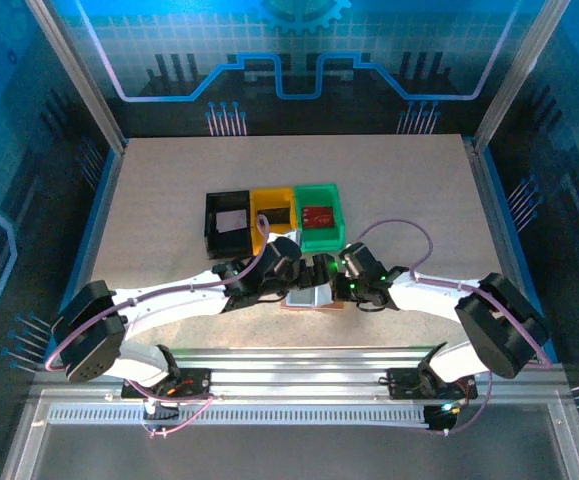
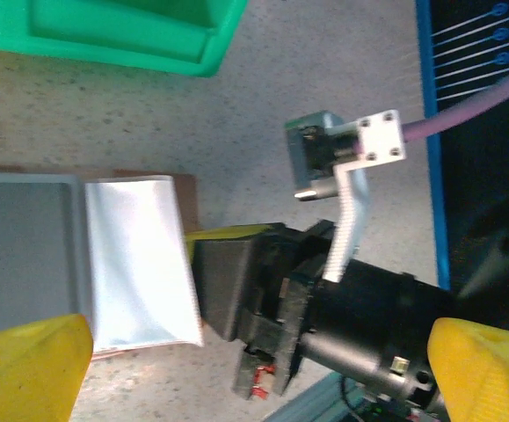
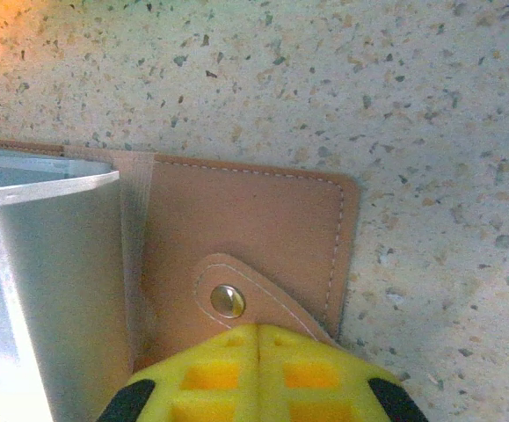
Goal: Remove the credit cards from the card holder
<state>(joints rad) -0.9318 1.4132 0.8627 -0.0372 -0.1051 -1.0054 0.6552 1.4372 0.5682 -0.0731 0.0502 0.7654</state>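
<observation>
Surface: speckled beige surface (image 1: 169, 190) inside a blue-lit enclosure.
Card holder: tan card holder (image 3: 263, 220) lying open between the two arms, grey inside facing up.
Trays: black tray (image 1: 212, 215), yellow tray (image 1: 259, 200) and green tray (image 1: 319, 190) in a row just beyond the card holder. A white card (image 1: 231, 221) lies in the black one and a red card (image 1: 317, 215) in the green one.
Right fingers: right fingers (image 3: 219, 369) pressed together, tips bearing on the card holder's tan flap beside its brass snap (image 3: 228, 301).
Left fingers: left fingers (image 2: 25, 369) spread wide above the card holder's pale sleeve (image 2: 140, 264), holding nothing.
Cards inside: cannot tell whether any remain.
Step in hand: probably pinning the card holder so the left fingers can draw a card.
Doing it well: press flat on the flap so the card holder neither slides nor folds. Lower the left fingers to the sleeve's open edge, pinch the card alone, and pull along the pocket.
Risk: gripping the sleeve would likely lift the whole card holder.
</observation>
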